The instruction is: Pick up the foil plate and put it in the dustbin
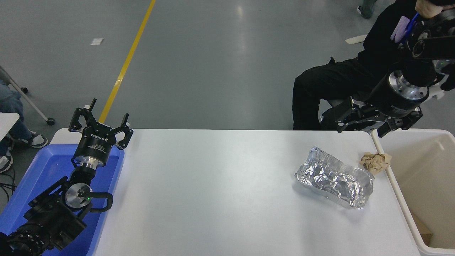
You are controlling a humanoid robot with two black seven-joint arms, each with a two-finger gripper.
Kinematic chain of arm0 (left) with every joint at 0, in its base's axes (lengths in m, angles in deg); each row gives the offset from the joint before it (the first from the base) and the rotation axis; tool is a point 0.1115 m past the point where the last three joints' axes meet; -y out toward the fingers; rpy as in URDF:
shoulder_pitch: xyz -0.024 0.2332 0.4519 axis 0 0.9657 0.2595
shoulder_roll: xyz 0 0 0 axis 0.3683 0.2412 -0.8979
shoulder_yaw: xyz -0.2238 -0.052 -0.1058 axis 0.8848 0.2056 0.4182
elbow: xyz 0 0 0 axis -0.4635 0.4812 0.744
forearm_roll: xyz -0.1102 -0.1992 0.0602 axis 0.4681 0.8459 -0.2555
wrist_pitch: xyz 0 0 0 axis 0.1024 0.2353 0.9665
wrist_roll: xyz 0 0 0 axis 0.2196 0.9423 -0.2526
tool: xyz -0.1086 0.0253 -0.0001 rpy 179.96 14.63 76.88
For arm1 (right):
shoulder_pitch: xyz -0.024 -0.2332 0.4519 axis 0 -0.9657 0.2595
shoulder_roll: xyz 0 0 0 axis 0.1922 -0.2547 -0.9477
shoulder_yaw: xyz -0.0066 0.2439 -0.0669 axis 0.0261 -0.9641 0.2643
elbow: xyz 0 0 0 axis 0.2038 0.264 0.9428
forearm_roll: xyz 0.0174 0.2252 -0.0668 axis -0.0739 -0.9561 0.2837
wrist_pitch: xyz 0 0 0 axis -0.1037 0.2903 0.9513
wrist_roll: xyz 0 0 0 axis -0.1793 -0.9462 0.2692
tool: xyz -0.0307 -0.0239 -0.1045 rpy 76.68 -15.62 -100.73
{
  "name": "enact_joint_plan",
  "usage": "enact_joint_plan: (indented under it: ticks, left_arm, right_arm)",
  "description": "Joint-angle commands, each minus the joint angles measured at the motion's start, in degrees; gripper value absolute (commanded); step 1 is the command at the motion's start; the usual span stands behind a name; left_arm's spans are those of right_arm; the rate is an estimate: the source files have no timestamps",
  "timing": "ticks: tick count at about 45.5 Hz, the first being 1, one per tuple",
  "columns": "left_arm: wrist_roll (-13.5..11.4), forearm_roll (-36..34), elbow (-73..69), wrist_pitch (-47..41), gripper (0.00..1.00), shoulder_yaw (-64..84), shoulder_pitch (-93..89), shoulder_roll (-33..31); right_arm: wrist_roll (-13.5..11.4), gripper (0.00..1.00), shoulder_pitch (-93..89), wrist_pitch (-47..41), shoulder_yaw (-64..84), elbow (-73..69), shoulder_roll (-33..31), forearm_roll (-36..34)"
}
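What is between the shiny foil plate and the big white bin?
In the head view, a crumpled paper ball sits between the foil plate and the bin, against the bin's rim.

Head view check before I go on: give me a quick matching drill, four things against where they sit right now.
Things:
1. foil plate
2. paper ball
3. dustbin
4. left pincer

Places:
A. off the table's right edge
B. over the blue tray, lower left, parked and open
C. on the table, right part, nothing gripping it
D. against the bin's rim, beyond the plate

Pairs: 1-C, 2-D, 3-A, 4-B.

The right pincer hangs open beyond the table's far edge, near the bin's far corner.
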Motion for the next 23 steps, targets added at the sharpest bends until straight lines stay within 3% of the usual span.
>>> enact_joint_plan:
  ticks: [1, 8, 23]
  left_arm:
    - [0.0, 0.01, -0.02, 0.0, 0.98, 0.0, 0.01, 0.0]
    - [-0.09, 0.01, -0.02, 0.0, 0.98, 0.0, 0.01, 0.0]
    - [-0.09, 0.01, -0.02, 0.0, 0.98, 0.0, 0.01, 0.0]
  right_arm:
    - [-0.14, 1.0, -11.99, 16.73, 0.95, 2.83, -2.11, -2.77]
    - [-0.06, 1.0, -19.19, 27.83, 0.34, 3.44, -3.35, -7.0]
    - [-0.14, 1.0, -32.38, 29.24, -5.11, 9.59, -3.44, -6.82]
